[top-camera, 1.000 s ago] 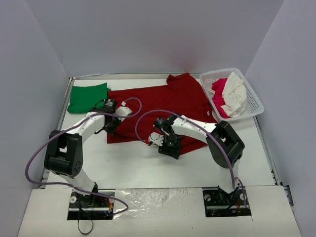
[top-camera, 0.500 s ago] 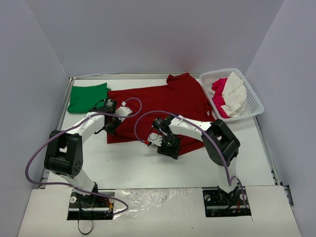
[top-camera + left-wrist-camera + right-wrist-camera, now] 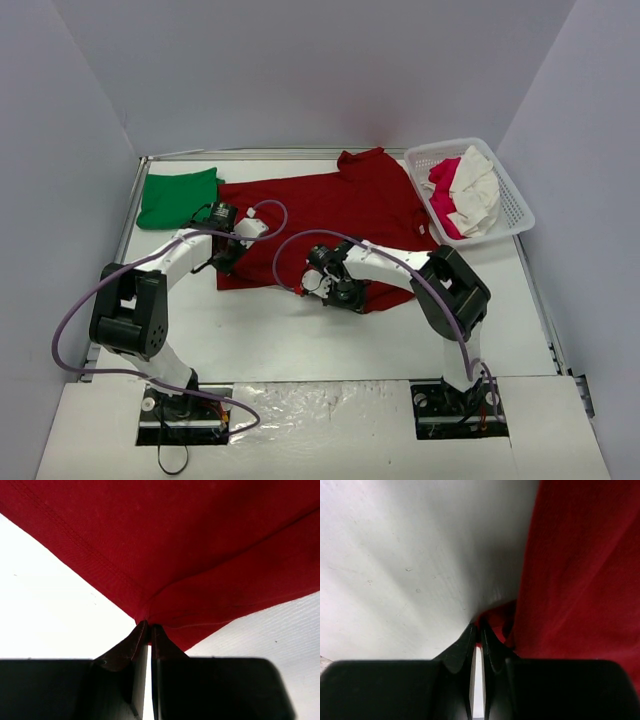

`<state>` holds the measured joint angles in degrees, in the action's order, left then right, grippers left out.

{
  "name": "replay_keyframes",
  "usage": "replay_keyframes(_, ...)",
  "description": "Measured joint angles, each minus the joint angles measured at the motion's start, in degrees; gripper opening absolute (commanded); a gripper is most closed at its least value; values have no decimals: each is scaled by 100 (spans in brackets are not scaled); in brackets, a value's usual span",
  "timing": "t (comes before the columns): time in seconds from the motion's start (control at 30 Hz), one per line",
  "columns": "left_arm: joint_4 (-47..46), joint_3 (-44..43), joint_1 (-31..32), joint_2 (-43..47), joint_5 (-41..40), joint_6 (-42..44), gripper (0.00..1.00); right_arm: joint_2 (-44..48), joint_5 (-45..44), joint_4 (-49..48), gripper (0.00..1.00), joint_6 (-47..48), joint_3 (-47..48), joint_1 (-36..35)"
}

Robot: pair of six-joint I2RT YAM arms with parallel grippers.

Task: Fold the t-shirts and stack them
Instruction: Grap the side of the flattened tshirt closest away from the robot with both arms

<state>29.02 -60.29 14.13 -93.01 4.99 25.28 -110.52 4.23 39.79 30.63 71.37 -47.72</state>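
The dark red t-shirt [image 3: 330, 205] lies spread across the middle of the table, its collar at the right. The green t-shirt [image 3: 178, 196] lies folded at the back left. My left gripper [image 3: 226, 262] is shut on the red shirt's near left hem corner; in the left wrist view the cloth [image 3: 200, 555] is pinched at the fingertips [image 3: 149, 626]. My right gripper [image 3: 338, 293] is shut on the shirt's near edge; in the right wrist view a small fold of red cloth [image 3: 580, 570] is caught between the tips [image 3: 479, 626].
A white basket [image 3: 512, 195] at the back right holds pink and cream cloth [image 3: 462, 195]. Grey walls close in the table on three sides. Purple cables loop from both arms over the table.
My right gripper has slid left and slightly back along the red shirt's near edge, dragging the cloth with it. The left gripper has held still.
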Motion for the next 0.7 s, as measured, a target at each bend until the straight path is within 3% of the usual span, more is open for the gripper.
replay_keyframes(0.33,131,4,0,179,61,94,2,732,144,46,0,-74,-546,131)
replay_keyframes(0.6,468,195,0,1187,166,216,2,2520,345,496,0,98,-595,1617)
replay_keyframes(0.7,597,284,0,1547,254,260,2,2887,348,732,0,157,-592,1810)
